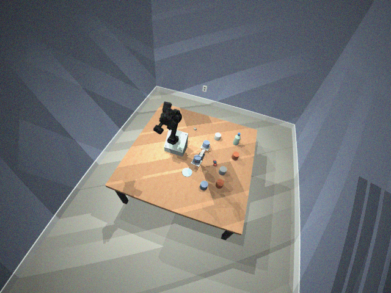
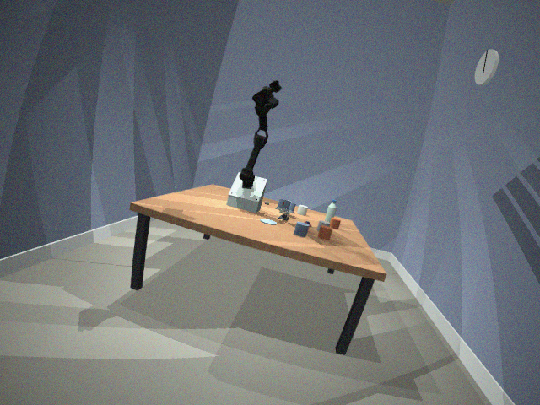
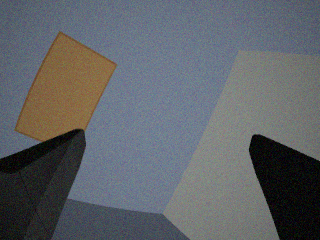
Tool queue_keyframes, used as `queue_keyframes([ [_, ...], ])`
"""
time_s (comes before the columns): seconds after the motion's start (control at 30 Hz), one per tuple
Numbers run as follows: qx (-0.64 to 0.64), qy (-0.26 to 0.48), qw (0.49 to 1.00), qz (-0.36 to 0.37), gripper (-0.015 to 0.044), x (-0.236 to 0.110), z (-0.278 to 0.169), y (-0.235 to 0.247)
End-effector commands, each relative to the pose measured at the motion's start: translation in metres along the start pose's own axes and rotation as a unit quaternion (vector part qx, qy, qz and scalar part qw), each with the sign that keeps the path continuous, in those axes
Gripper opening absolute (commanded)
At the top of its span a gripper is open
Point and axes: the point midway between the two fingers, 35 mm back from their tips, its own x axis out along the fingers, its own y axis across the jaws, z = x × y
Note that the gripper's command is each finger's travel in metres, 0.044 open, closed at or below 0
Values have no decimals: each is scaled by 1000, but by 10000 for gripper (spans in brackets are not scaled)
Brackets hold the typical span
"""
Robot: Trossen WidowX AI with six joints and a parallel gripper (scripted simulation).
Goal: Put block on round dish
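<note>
Nearest on the wooden table [image 1: 151, 176], seen from the top view: a blue cylinder [image 1: 203, 185] and a red-orange cylinder [image 1: 219, 183] side by side, a grey cylinder [image 1: 222, 170] just behind them. Closer to the balance [image 1: 201, 152], on its near-left side, the round dish [image 1: 187, 172], pale blue, lying flat and bare. Just right of the balance, a small red-and-blue object [image 1: 215, 162], too small to tell what.

At the centre, the balance itself, long axis running from the near cup [image 1: 197, 159] back and to the right to the far cup [image 1: 206, 144]; both cups blue-grey and seated on the beam's ends. Block hidden, not to be told under which cup. Tilt of the beam too slight to judge at this size.

Beyond the balance to the right: another red-orange cylinder [image 1: 235, 155], a white cup [image 1: 217, 136] and a pale green bottle [image 1: 237, 138] with a blue cap, upright. No label or writing legible anywhere.

Left of the balance, the arm's pale base block [image 1: 176, 143], arm reared up high over it and well apart from both cups. Gripper [image 3: 167, 154] raised and aimed away from the table, fingers spread wide with nothing between them; wall, floor and a distant corner of the table framed between in the wrist view.
</note>
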Motion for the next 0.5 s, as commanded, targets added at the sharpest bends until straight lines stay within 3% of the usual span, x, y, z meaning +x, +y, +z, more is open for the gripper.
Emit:
queue_keyframes([
  [0.0,26,-7,999,22,440,0,4,22],
  [0.47,173,-45,982,61,440,4,17,88],
])
